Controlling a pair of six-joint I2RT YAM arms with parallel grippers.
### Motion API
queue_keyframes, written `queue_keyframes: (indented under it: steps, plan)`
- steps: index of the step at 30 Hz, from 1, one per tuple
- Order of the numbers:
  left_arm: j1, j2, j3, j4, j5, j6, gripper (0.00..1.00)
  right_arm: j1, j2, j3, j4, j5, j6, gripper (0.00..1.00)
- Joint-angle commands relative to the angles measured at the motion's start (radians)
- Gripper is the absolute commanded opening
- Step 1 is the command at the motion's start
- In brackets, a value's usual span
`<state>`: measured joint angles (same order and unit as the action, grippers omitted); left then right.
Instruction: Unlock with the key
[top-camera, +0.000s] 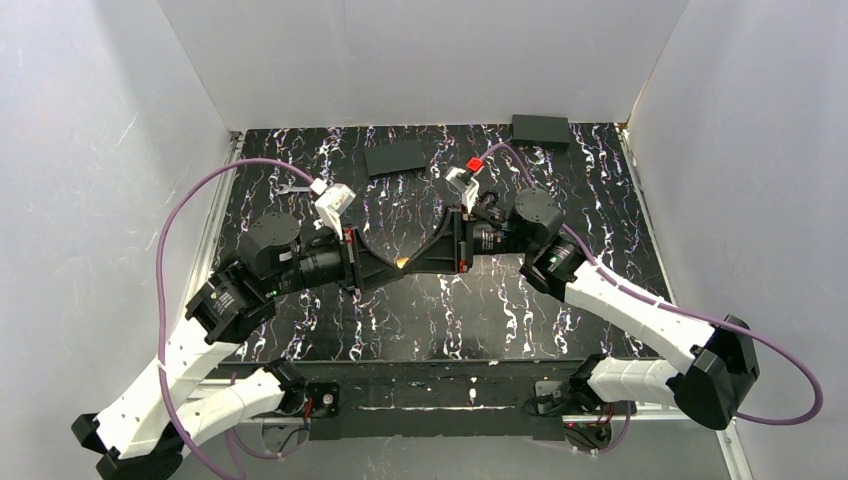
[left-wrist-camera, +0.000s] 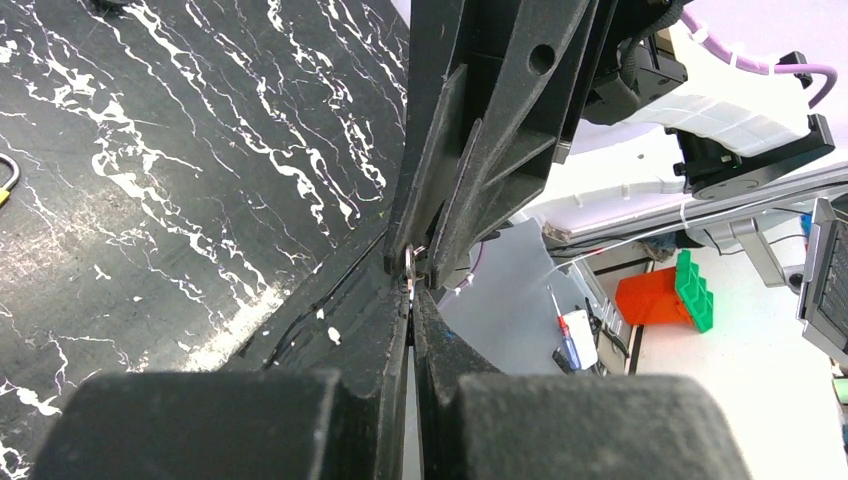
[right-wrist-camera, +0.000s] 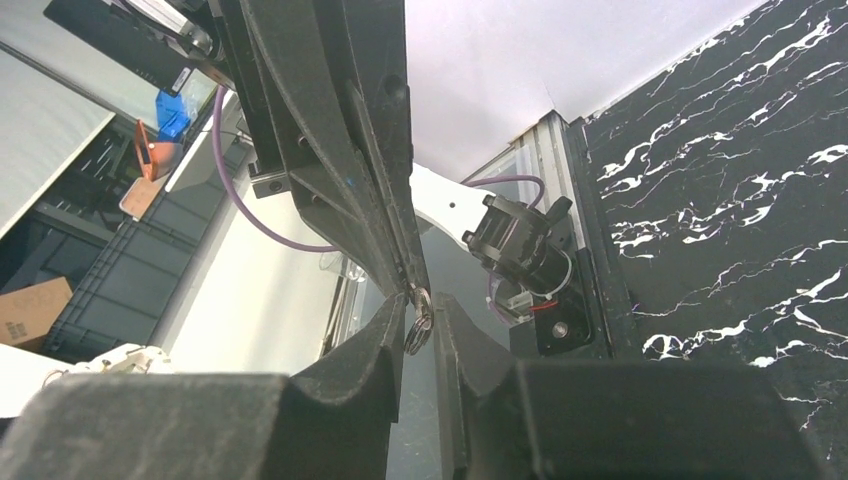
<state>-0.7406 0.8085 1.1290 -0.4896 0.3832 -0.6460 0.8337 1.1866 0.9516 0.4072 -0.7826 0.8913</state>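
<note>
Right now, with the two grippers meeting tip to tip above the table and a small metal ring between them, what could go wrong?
1. The metal ring is pinched only at the very tips of the left gripper, while the right gripper has its jaws apart around it. If the left lets go early, the ring would likely drop to the table.
2. The two sets of fingertips nearly touch, so further closing may knock them together and twist the ring loose.
</note>
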Motion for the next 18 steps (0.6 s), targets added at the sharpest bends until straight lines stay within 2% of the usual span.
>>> queue_keyframes:
  steps: [1,7,10,16,18]
  plan:
    - [0.006,-0.010,0.020,0.020,0.004,0.020,0.00,0.008,-0.001,0.006,0.081,-0.030,0.014,0.23]
    - [0.005,-0.010,0.008,0.037,0.021,0.020,0.00,0.008,0.008,-0.002,0.140,-0.037,0.052,0.14]
    - [0.007,-0.009,0.006,0.039,0.021,0.023,0.00,0.008,0.010,-0.014,0.188,-0.051,0.080,0.01]
    - [0.007,-0.004,0.014,0.017,0.008,0.030,0.01,0.008,-0.015,-0.038,0.222,-0.059,0.084,0.01]
    - [0.006,-0.001,0.023,-0.002,-0.002,0.036,0.22,0.008,-0.032,-0.043,0.183,-0.047,0.055,0.01]
